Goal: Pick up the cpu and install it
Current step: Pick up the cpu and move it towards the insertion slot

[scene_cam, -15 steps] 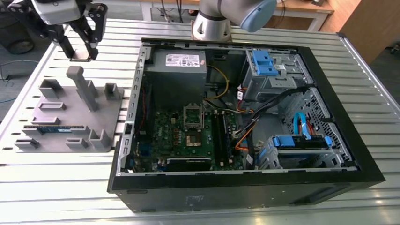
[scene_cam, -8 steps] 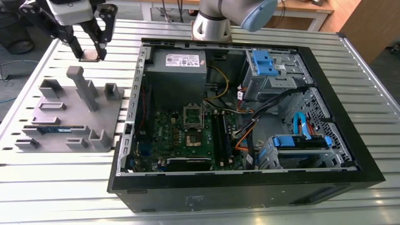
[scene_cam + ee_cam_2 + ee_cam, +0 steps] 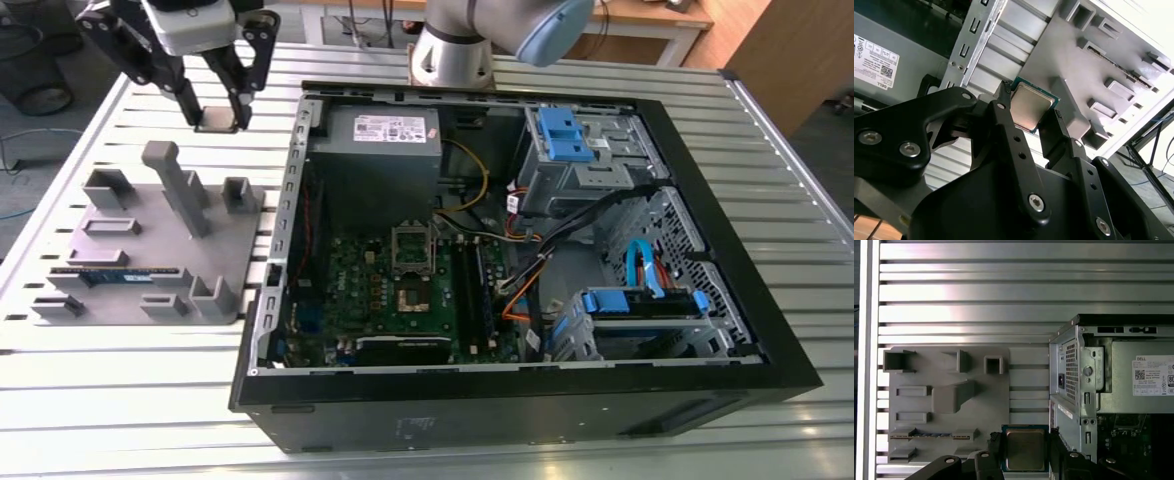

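My jaws grip the cpu (image 3: 1031, 106) by two edges, so its shiny top is flat and free. I hold it up in the air over the bench (image 3: 134, 400), near the grey tray (image 3: 147, 250) and the open case (image 3: 534, 400). The tray's slots keep parts in place, and a blue-green stick (image 3: 114, 272) lies in one. Farther off, the socket (image 3: 411, 262) sits on the board inside the case. The power box (image 3: 374, 165) has a white label (image 3: 390, 128) with small print.
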Robot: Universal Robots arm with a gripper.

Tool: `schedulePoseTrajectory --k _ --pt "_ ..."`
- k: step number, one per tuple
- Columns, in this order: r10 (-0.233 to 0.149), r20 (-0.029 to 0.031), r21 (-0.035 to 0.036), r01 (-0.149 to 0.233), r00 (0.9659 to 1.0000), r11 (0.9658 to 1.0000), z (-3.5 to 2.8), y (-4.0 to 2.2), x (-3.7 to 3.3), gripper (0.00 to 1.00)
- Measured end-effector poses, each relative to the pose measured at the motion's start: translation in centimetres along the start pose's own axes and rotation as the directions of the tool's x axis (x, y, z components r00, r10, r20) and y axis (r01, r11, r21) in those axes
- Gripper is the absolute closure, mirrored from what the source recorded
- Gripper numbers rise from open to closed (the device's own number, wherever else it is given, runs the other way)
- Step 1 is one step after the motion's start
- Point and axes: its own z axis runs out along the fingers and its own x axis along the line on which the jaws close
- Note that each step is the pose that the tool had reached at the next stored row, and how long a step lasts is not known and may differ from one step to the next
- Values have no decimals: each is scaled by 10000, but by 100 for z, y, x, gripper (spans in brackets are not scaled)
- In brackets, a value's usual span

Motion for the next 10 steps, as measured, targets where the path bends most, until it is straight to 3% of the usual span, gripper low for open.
schedulePoseTrajectory --k 10 --pt "-1 0 0 1 10000 10000 1 6 -290 53"
